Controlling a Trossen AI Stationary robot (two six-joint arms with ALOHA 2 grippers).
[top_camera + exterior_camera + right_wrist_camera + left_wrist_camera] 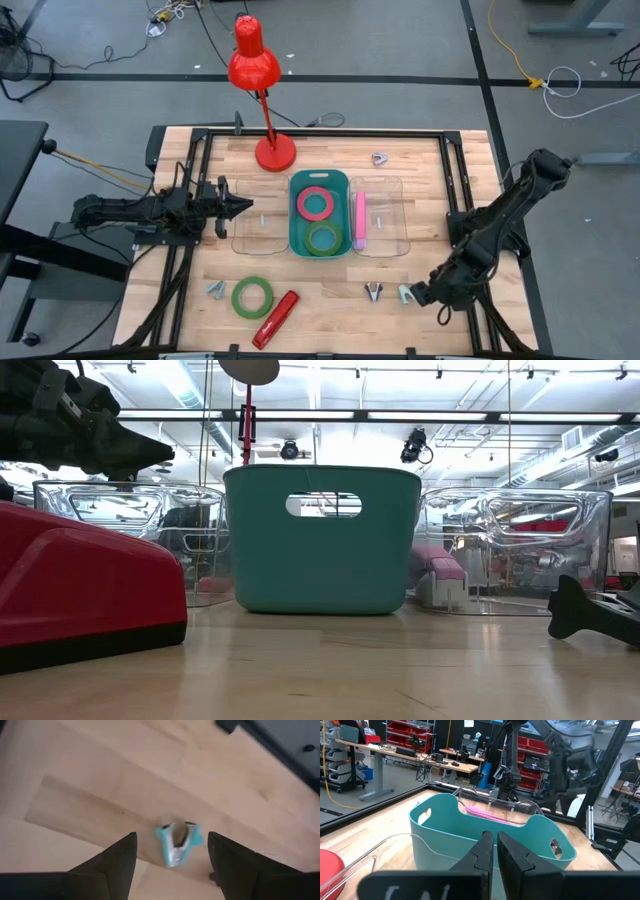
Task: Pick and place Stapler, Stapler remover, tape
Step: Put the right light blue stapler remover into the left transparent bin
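My right gripper (422, 293) hovers open near the table's front right, just beside a teal staple remover (406, 294). In the right wrist view that remover (177, 841) lies on the wood between my spread fingers (120, 855), untouched. A dark staple remover (373, 291) lies just left of it. A red stapler (277, 318), a green tape roll (252, 297) and a grey staple remover (217, 291) lie at the front left. My left gripper (240, 207) is shut and empty, pointing at the left clear bin (262, 238).
A teal bin (342, 182) in the middle holds a pink tape ring (316, 203) and a green one (322, 239). The right clear bin (395, 215) holds a pink stapler (360, 220). A red desk lamp (255, 60) and another remover (380, 158) stand at the back.
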